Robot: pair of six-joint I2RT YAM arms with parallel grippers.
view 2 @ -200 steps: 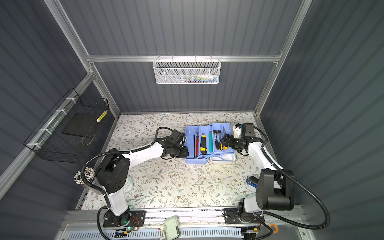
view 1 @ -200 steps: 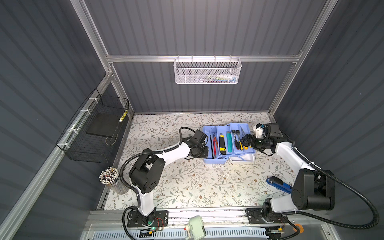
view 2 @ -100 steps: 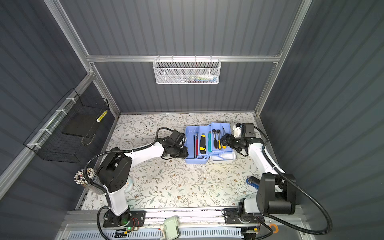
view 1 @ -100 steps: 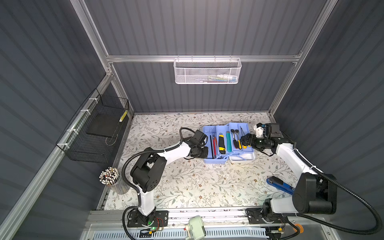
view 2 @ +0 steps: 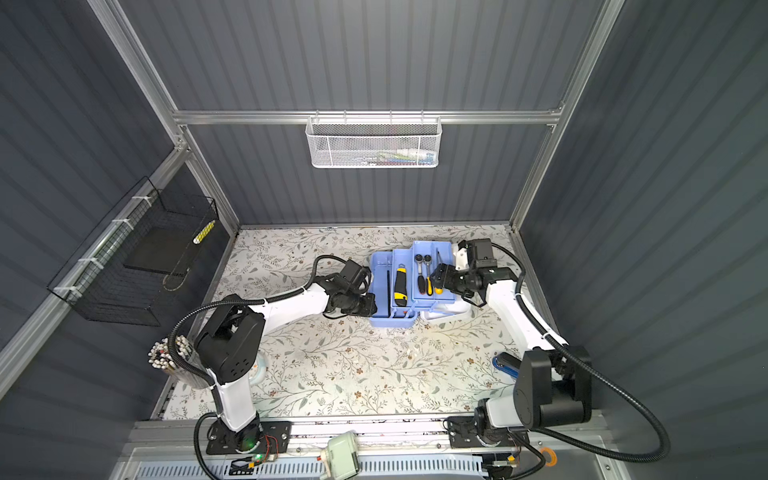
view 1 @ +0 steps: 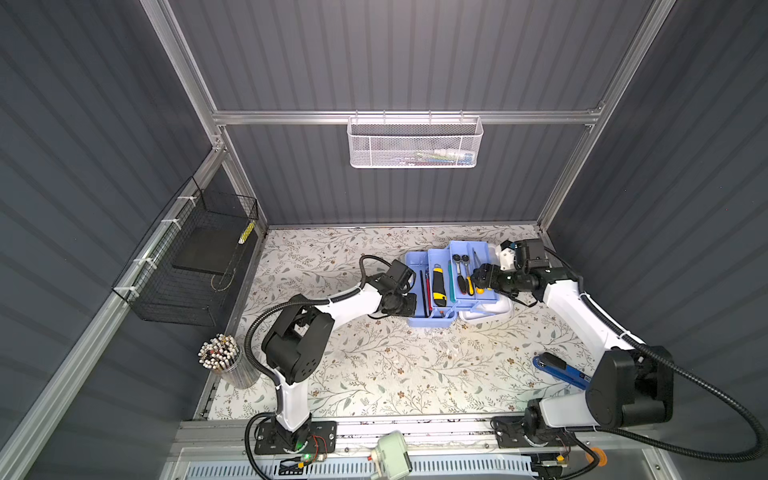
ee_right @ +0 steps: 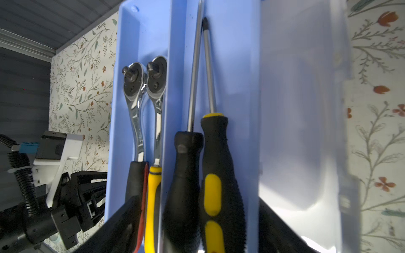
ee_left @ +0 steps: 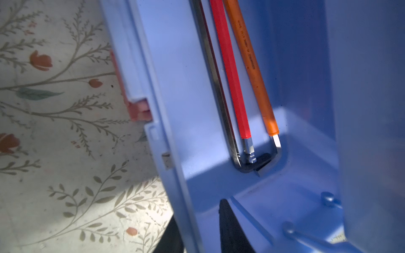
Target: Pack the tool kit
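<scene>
The tool kit [view 1: 428, 322] [view 2: 390, 322] lies open at the back right, its white lid [view 1: 490, 311] folded out beside it. My left gripper [view 1: 409, 303] [ee_left: 197, 216] is shut on the blue base's side wall, one finger inside and one outside, near the red hex key [ee_left: 230, 76]. My right gripper [view 1: 482, 278] [ee_right: 198, 197] is shut wide across the upper tray [view 1: 484, 249] [ee_right: 241, 65], which holds two ratchets [ee_right: 133, 87] and two black-yellow screwdrivers [ee_right: 219, 153]. A yellow utility knife [view 1: 439, 282] lies in the lower tray.
A blue stapler [view 1: 559, 370] lies on the floral mat by the right arm's base. A cup of pencils [view 1: 220, 357] stands at the front left. A black wire basket [view 1: 195, 266] hangs on the left wall, a white mesh basket [view 1: 415, 143] on the back rail.
The upper tray has slid left over the lower tray with my right gripper, whose jaws have narrowed onto it. The left gripper has tightened on the base wall and stayed put.
</scene>
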